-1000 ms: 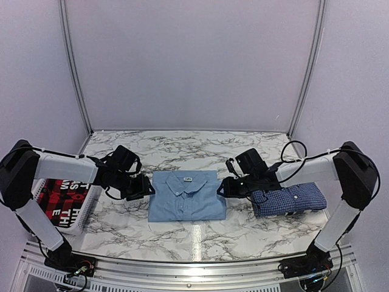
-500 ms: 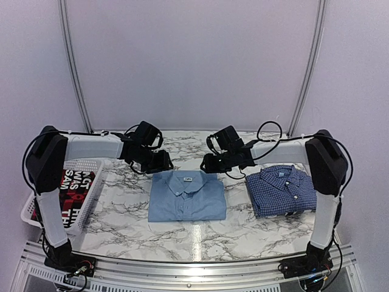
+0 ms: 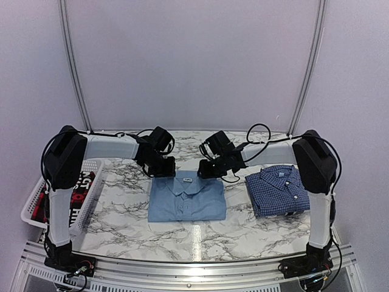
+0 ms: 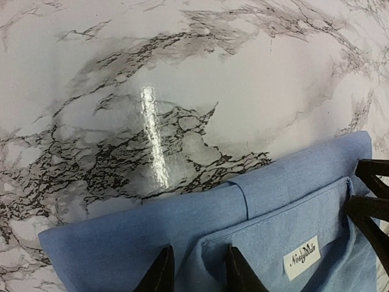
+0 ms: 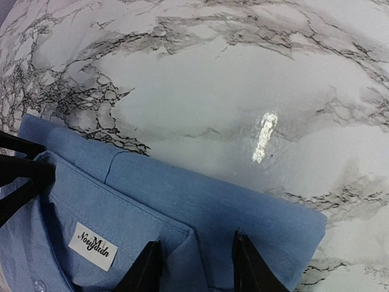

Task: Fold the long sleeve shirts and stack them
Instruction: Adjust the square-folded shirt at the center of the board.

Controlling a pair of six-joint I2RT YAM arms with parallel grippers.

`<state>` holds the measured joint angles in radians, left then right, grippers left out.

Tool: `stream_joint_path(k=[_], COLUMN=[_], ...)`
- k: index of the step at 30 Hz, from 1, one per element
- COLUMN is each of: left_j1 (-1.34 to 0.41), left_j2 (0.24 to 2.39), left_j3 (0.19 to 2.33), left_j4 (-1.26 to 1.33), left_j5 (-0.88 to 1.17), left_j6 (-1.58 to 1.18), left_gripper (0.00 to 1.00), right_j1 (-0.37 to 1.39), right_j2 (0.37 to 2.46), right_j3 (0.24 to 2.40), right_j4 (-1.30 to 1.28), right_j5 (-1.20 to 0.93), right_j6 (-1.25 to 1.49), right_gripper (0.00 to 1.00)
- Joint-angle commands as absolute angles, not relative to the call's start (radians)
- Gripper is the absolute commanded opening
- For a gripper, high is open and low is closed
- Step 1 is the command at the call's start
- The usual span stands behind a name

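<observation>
The light blue shirt (image 3: pixel 187 198) lies folded at the table's middle, collar toward the back. The dark blue check shirt (image 3: pixel 281 190) lies folded to its right. My left gripper (image 3: pixel 164 168) is at the left end of the light blue shirt's collar, and my right gripper (image 3: pixel 206 170) is at its right end. In the left wrist view the left gripper (image 4: pixel 197 275) is open, its tips resting on the blue cloth (image 4: pixel 121 243) beside the collar. In the right wrist view the right gripper (image 5: pixel 194 267) is open, its tips on the shirt's shoulder (image 5: pixel 243 213).
A white basket (image 3: pixel 91 204) stands at the left edge and holds a red-and-black garment (image 3: pixel 78 190). The marble table top (image 3: pixel 200 234) runs to a metal rail at the front. White booth walls close in the back and sides.
Both arms swung from the light blue shirt's sides back to its far edge by the collar. The right arm now covers only the check shirt's right edge.
</observation>
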<state>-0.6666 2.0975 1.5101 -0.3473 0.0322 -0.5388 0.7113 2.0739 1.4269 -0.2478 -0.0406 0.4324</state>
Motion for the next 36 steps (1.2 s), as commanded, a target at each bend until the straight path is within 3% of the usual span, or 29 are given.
stream_joint_path(k=[1, 3, 7, 14, 22, 32, 36], left_j1=[-0.667, -0.668, -0.669, -0.673, -0.679, -0.666, -0.654], left_j2=[2.097, 2.09, 2.081, 2.036, 1.97, 2.074, 2.108], left_j3=[1.538, 1.537, 1.537, 1.524, 1.508, 1.521, 1.549], left_j4=[-0.4, -0.399, -0.4, -0.402, -0.402, -0.402, -0.395], left_j5=[0.006, 0.006, 0.007, -0.007, -0.083, -0.143, -0.151], left_j6=[-0.535, -0.534, -0.531, -0.536, -0.543, -0.557, -0.553], left_gripper=[0.25, 0.2, 0.1, 0.05, 0.04, 0.04, 0.18], right_j1=[0.737, 0.742, 0.745, 0.749, 0.767, 0.767, 0.76], right_j2=[2.072, 2.067, 2.074, 2.047, 2.02, 2.152, 2.174], right_j3=[1.48, 1.481, 1.483, 1.499, 1.549, 1.615, 1.62], right_j4=[-0.265, -0.265, -0.27, -0.293, -0.311, -0.301, -0.297], right_j5=[-0.029, -0.028, -0.027, 0.011, 0.096, 0.094, 0.089], right_j6=[0.422, 0.427, 0.436, 0.443, 0.431, 0.413, 0.414], right_gripper=[0.39, 0.39, 0.29, 0.01, 0.0, 0.03, 0.14])
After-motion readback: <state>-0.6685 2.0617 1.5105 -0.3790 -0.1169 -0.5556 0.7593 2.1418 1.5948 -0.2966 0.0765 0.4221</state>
